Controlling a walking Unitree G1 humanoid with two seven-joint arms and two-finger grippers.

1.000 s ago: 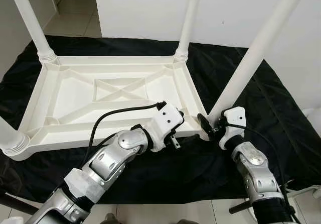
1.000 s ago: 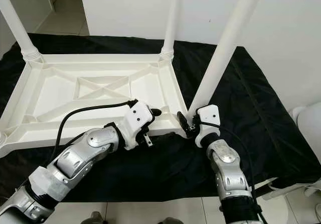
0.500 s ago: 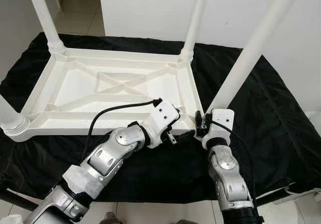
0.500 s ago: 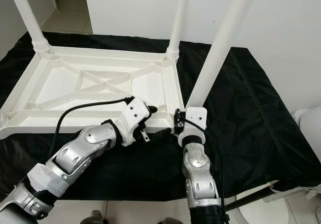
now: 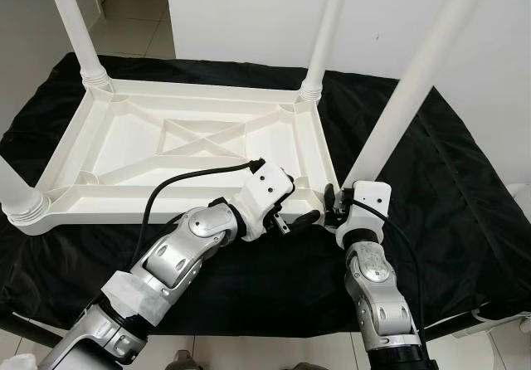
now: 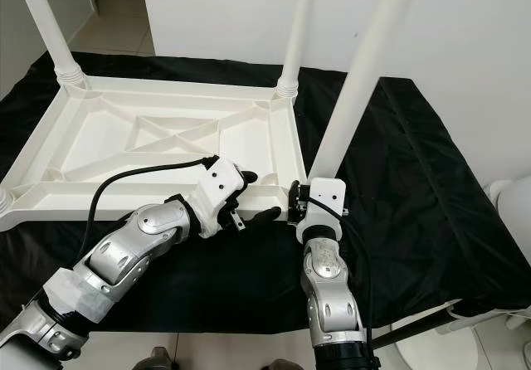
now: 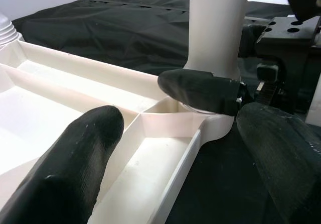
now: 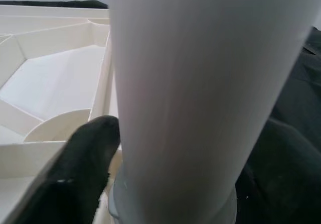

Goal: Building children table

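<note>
Left eye view: an upturned white plastic table top [image 5: 124,158] lies ribbed underside up on a black cloth [image 5: 448,212], which covers a raised surface beside a white wall [image 5: 249,13]. Three white legs stand upright in corner sockets: far left leg [image 5: 73,21], far right leg [image 5: 328,26] and near left leg [image 5: 12,192]. A fourth, the near right leg [image 5: 419,80], rises tilted from the near right corner of the top. The right gripper [image 5: 338,206] sits at the foot of this leg; in the right wrist view its two black fingers [image 8: 83,169] lie on either side of the leg [image 8: 200,98], open around it just above the socket. The left gripper [image 5: 300,206] reaches over the near edge of the top towards the same corner. In the left wrist view its fingers [image 7: 75,163] stand spread wide, one over a rib compartment of the top and the other over the cloth, straddling the rim and holding nothing. A black cable [image 5: 195,179] loops along the left forearm.
</note>
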